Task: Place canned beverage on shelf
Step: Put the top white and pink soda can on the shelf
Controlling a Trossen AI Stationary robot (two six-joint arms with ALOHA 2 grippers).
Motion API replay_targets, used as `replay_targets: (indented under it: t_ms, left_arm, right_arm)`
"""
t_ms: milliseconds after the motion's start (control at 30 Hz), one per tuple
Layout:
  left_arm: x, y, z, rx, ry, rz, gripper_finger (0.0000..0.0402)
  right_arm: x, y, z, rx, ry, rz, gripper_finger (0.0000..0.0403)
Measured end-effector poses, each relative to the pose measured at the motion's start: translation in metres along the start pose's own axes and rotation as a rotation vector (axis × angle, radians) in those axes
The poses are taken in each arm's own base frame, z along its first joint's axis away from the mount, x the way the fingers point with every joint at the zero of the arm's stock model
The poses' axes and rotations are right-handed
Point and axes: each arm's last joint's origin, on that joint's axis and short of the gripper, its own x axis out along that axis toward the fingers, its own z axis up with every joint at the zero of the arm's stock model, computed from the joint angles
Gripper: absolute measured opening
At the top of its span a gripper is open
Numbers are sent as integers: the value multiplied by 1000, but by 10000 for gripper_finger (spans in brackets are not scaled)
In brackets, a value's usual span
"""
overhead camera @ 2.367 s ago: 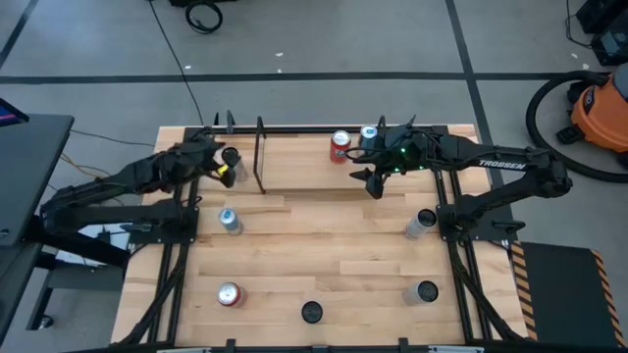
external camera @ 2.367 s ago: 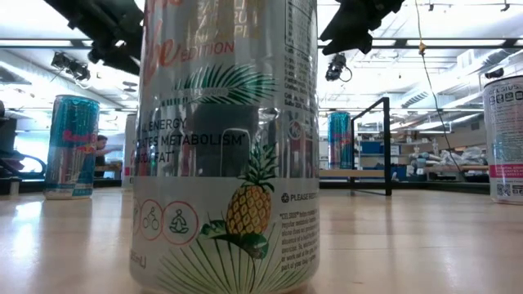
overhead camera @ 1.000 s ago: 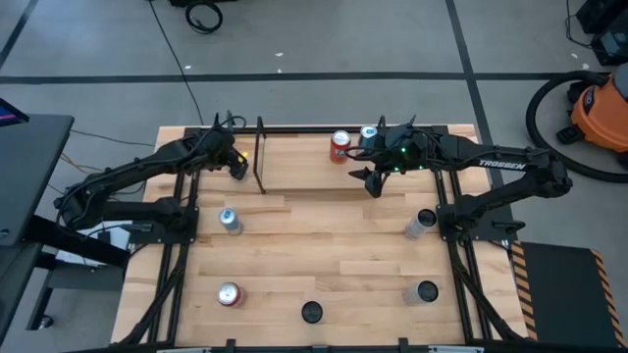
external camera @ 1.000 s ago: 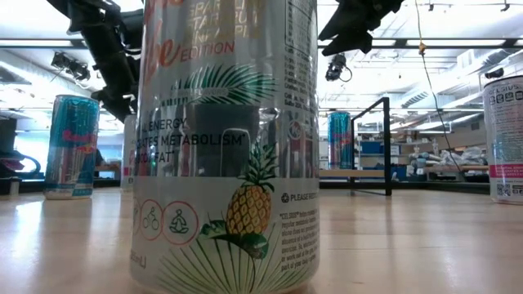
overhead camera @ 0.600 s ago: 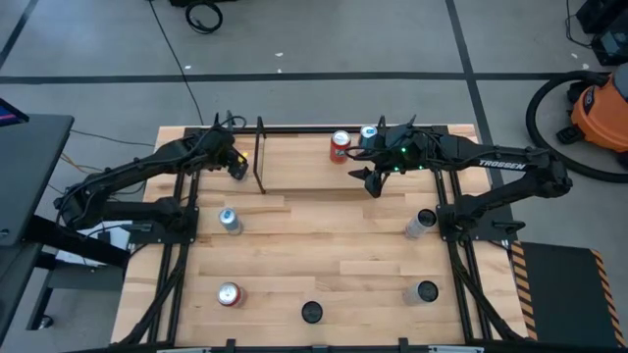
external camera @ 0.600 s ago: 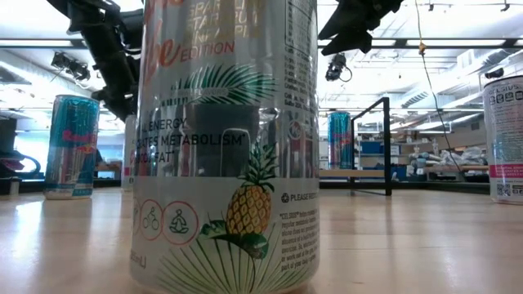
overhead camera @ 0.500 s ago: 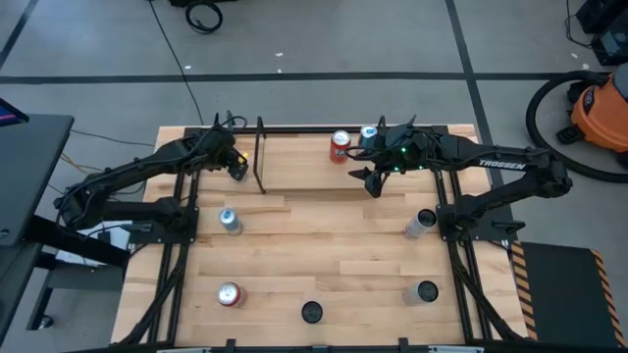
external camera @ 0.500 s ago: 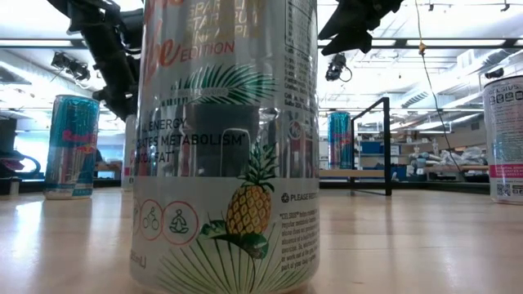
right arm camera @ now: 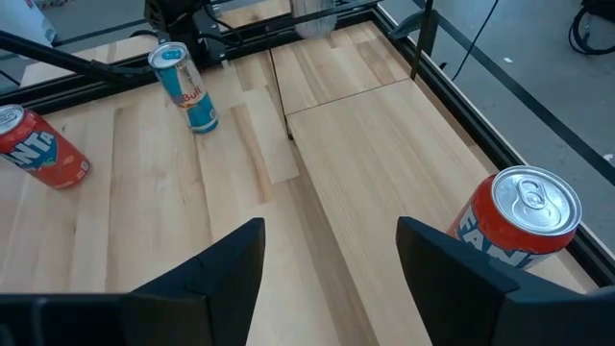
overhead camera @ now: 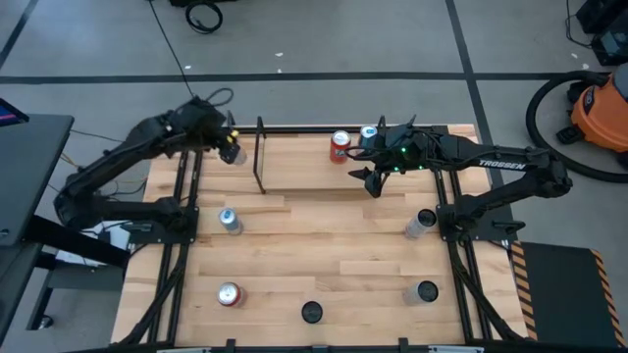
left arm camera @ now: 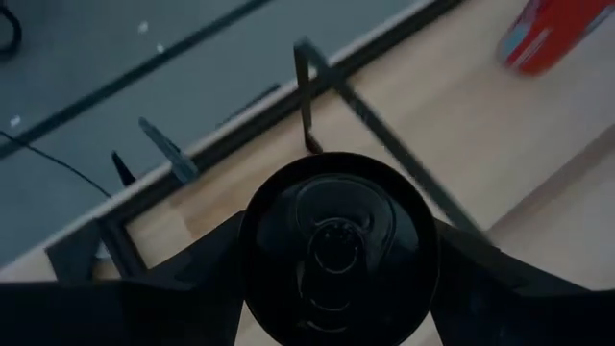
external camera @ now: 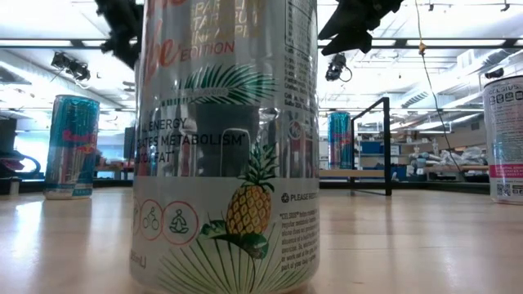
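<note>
Pale wood planks make up the desk [overhead camera: 324, 245], seen from above with grey floor around it. At the upper left of the overhead frame the left claw [overhead camera: 228, 149] is clamped on a dark-topped can [overhead camera: 231, 154], holding it off the desk just left of the shelf [overhead camera: 294, 162]. In the left wrist view that can [left arm camera: 336, 245] fills the centre, pinched between the two dark fingers [left arm camera: 207, 259], with the shelf's black rods [left arm camera: 375, 115] just beyond it. The shelf sits along the top edge of the desk, its wood board bare at the left end; a red can [overhead camera: 340, 145] and a blue can [overhead camera: 368, 135] stand at its right end. The right claw [overhead camera: 371, 182] hangs just right of centre, below those two cans, fingers apart and holding nothing.
</note>
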Motion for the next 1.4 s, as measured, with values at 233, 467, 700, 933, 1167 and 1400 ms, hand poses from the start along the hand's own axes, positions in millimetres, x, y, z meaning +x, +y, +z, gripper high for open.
replay_targets:
  t_ms: [233,467,700,933,1167,1400]
  left_arm:
    - [-36,4,28,-24,-111,-8,254]
    - [-41,-9,58,20,-185,-43,255]
    - [-18,-37,82,109,-151,-79,255]
    - [20,-69,99,205,-109,-98,256]
    - [47,-97,105,284,-128,-130,256]
    - [67,-121,103,352,-119,-190,256]
  right_arm:
    - [0,0,0,0,0,0,245]
    - [0,0,0,0,0,0,246]
    - [0,0,0,1,0,0,246]
    - [0,0,0,0,0,0,245]
    - [0,0,0,0,0,0,246]
    - [0,0,0,0,0,0,246]
